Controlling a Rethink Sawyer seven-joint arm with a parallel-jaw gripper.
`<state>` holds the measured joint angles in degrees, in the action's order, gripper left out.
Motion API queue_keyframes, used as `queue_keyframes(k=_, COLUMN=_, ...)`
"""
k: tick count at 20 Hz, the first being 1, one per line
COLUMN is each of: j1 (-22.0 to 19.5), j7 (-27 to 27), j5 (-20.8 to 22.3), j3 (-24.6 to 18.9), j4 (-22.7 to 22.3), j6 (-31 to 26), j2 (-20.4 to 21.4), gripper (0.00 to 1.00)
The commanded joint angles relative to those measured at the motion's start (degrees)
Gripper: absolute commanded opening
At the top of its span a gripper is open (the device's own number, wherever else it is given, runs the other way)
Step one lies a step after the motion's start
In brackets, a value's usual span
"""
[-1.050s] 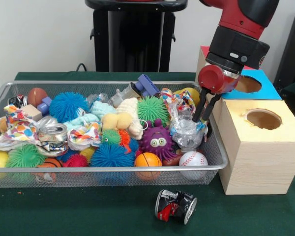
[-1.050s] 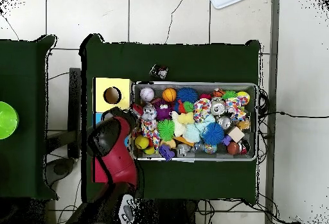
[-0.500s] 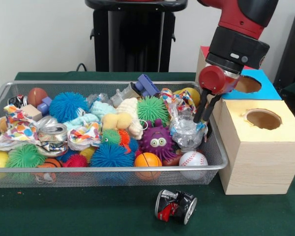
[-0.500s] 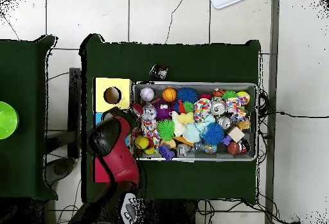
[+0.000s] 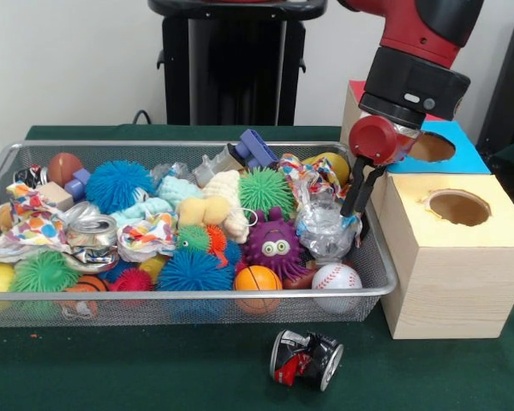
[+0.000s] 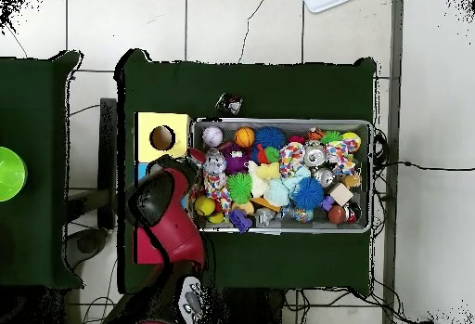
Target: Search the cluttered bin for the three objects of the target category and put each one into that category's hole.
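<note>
With my gripper (image 5: 357,204) wide open and empty at the bin's (image 5: 373,295) box-side edge, I'd drop straight onto the crumpled clear plastic (image 5: 325,229) there, avoiding the wire rim.

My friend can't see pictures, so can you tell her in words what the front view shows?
A red and black robot arm's gripper hangs at the right end of a wire mesh bin heaped with toys, over a crumpled clear plastic bottle. Wooden boxes with round holes stand beside the bin. A crushed can lies on the green table in front.
</note>
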<state>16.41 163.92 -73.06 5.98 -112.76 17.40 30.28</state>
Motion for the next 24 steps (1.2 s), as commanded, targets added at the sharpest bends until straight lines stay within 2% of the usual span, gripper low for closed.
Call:
queue_keyframes(k=1, j1=-2.97, j7=11.52, j5=1.28, j3=-6.87, j4=-0.72, j6=-3.89, j2=-9.08, gripper=1.0)
queue_keyframes(k=4, j1=-2.6, j7=10.73, j5=0.27, j3=-6.62, j4=-0.72, j6=-4.03, j2=-9.32, gripper=1.0)
queue_keyframes(k=9, j1=-3.18, j7=10.51, j5=1.15, j3=-6.73, j4=-0.74, j6=-4.36, j2=-9.52, gripper=1.0)
queue_keyframes(k=15, j1=-4.43, j7=11.05, j5=3.16, j3=-6.8, j4=-0.85, j6=-3.99, j2=-10.23, gripper=1.0)
queue_keyframes(k=24, j1=-8.03, j7=13.89, j5=8.4, j3=-8.5, j4=-1.43, j6=-3.02, j2=-10.89, gripper=1.0)
